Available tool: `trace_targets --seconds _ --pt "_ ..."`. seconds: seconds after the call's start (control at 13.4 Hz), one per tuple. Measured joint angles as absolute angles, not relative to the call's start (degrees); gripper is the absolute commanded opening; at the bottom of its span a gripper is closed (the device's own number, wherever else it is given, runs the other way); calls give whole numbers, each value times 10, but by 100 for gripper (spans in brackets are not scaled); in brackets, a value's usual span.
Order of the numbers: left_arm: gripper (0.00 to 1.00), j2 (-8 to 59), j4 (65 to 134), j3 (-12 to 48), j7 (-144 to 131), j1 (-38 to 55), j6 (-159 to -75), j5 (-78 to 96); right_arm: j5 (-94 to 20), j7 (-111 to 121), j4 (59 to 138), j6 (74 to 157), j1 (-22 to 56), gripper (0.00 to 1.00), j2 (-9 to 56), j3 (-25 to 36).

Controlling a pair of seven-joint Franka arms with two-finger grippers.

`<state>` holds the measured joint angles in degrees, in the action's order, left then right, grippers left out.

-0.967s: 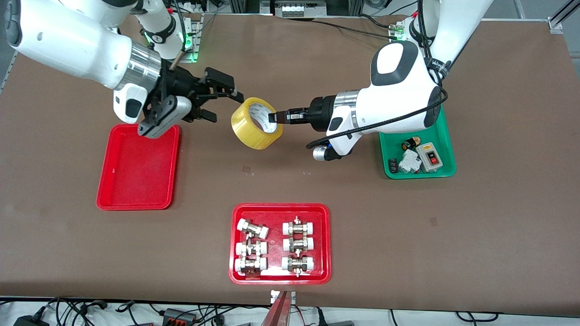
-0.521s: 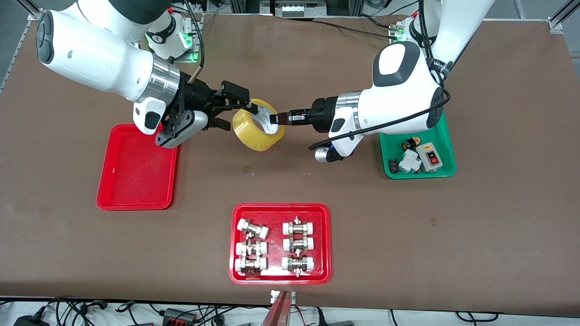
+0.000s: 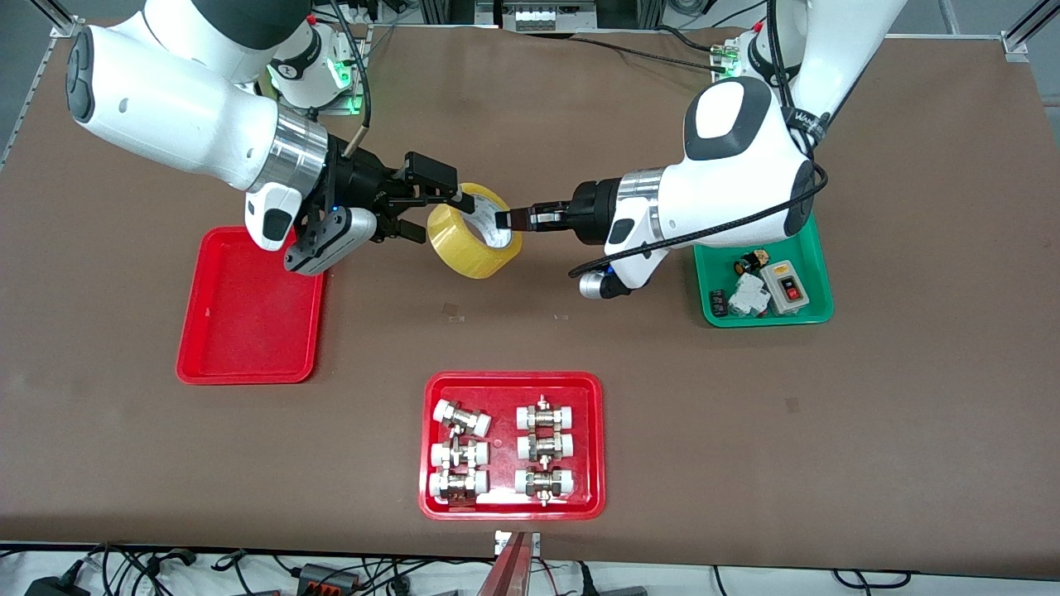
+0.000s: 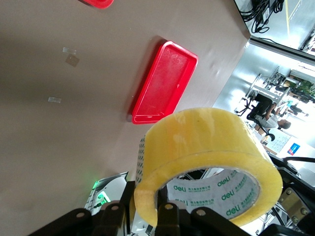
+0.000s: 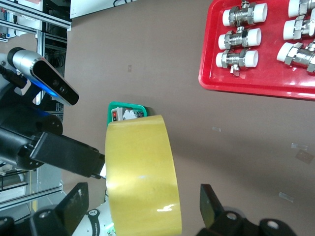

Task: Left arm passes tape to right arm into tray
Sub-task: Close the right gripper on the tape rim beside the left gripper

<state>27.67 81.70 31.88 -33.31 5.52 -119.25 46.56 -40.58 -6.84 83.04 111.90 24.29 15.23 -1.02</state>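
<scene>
1. Brown matting covers the table [image 3: 530, 348], and small scraps of clear tape are stuck to it near the middle. Cables and power bricks trail along its edge nearest the front camera. The left wrist view catches a workshop past the table, with office chairs and metal racks.
2. Three trays sit on the mat: the tray [image 3: 248, 310], plain red with nothing in it, toward the right arm's end; a red tray of fittings [image 3: 512, 445] with white-capped metal pieces, closest to the front camera; and a green tray [image 3: 766, 281] of switches under the left arm [image 3: 729, 178].
3. The tape [image 3: 474, 230], a yellow roll, hangs in the air over bare mat between the two grippers, with its core tilted toward the left arm. Green "deli" lettering repeats around the white core [image 4: 221, 189].
4. The left arm reaches in high and slanting down from its base; the left gripper [image 3: 507, 218] pinches the roll's wall, one finger inside the core.
5. The right arm [image 3: 182, 116] comes in slanting down over a corner of the plain red tray. The right gripper [image 3: 426, 217] has its fingers spread to either side of the roll's outer band, and I cannot see them touching it; the right wrist view shows a gap beside one fingertip [image 5: 209, 201].
</scene>
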Motion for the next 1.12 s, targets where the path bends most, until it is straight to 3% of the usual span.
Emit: trace_targets --seconds 0.22,0.6,0.82,1.12 --pt "0 277 817 319 -333 55 -1192 466 -407 -67 830 1120 243 100 154 -10" --pt "0 277 817 319 -333 55 -1192 466 -407 -65 830 1120 243 56 155 -10" --pt "0 277 817 319 -333 55 -1192 466 -408 -59 830 1120 243 44 155 -10" --pt "3 277 817 319 -333 54 -1192 466 -408 -58 830 1120 243 38 155 -10"
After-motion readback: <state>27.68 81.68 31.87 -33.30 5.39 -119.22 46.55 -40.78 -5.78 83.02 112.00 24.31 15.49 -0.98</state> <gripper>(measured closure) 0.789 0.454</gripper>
